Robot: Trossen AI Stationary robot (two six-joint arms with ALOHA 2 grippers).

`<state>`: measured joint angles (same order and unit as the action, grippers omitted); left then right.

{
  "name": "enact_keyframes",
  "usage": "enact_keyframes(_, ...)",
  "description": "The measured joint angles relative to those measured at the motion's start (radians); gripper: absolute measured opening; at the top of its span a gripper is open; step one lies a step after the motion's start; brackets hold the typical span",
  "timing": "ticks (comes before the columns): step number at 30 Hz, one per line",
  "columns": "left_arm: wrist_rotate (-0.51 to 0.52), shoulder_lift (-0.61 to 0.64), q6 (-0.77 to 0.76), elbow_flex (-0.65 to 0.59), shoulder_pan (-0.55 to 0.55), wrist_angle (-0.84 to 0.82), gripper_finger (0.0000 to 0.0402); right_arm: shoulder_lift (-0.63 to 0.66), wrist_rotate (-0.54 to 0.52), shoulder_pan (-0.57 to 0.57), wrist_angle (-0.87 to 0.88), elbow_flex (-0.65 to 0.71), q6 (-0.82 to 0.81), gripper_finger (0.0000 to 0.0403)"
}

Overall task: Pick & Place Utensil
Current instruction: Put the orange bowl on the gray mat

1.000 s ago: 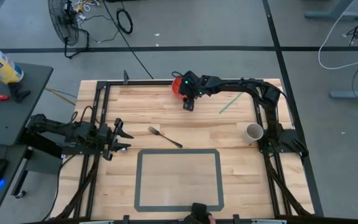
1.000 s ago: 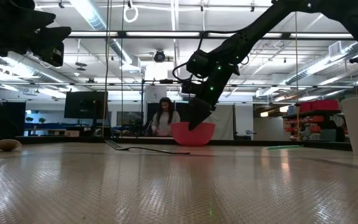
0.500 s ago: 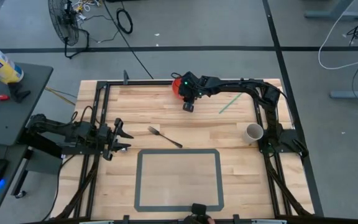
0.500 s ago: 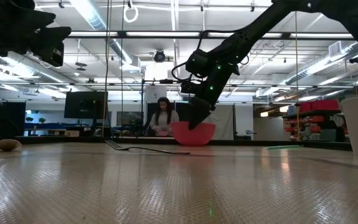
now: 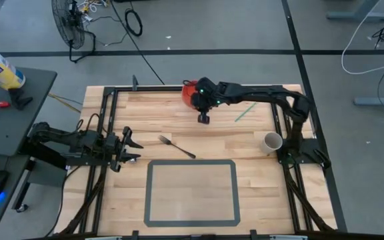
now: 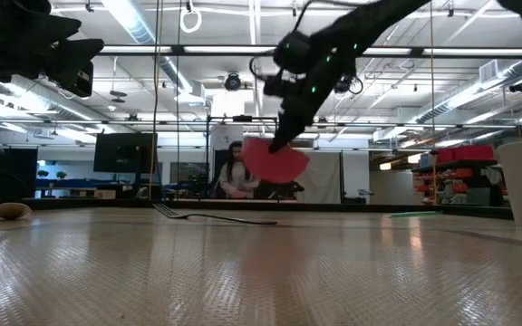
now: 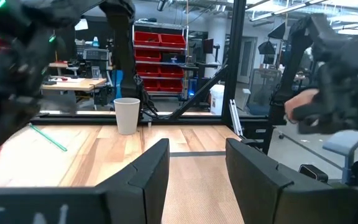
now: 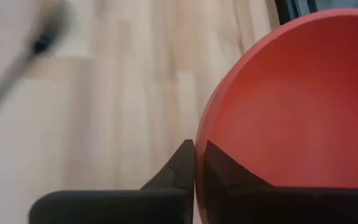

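The fork is seen lying flat on the table, near its middle, just beyond the far edge of the grey taped rectangle, with nothing touching it. The utensil step is judged not yet begun: the right gripper is clamped on the rim of the red bowl, which is held tilted and clear of the table top at the far edge. A next move is thought to call for the bowl being set down where the fork can be brought to it. The left gripper is parked at the table's left edge, fingers spread and empty. The paper cup and green straw stand apart at the right. The bowl's inside is mostly hidden in the high view by the arm; the room behind is hard to make out
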<state>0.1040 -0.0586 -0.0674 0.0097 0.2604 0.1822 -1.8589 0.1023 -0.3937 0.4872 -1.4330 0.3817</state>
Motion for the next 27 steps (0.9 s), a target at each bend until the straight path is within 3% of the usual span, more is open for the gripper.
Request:
enact_keyframes(3, 0.0, 0.0, 0.0, 0.0, 0.0, 0.0, 0.0163, 0.056, 0.086, 0.043, 0.054, 0.0, 0.014, 0.0007)
enact_keyframes(9, 0.0, 0.0, 0.0, 0.0, 0.0, 0.0, 0.0163, 0.173, 0.377, 0.126, 0.128, 0.0, 0.042, 0.0005)
enact_keyframes(13, 0.0, 0.0, 0.0, 0.0, 0.0, 0.0, 0.0163, 0.242, 0.46, 0.174, 0.156, 0.0, 0.04, 0.0004)
enact_keyframes(21, 0.0, 0.0, 0.0, 0.0, 0.0, 0.0, 0.0163, 0.306, 0.446, 0.283, 0.188, 0.0, -0.075, 0.0002)
enact_keyframes(27, 0.0, 0.0, 0.0, 0.0, 0.0, 0.0, 0.0163, 0.305, 0.261, 0.407, 0.191, 0.0, -0.145, 0.0002)
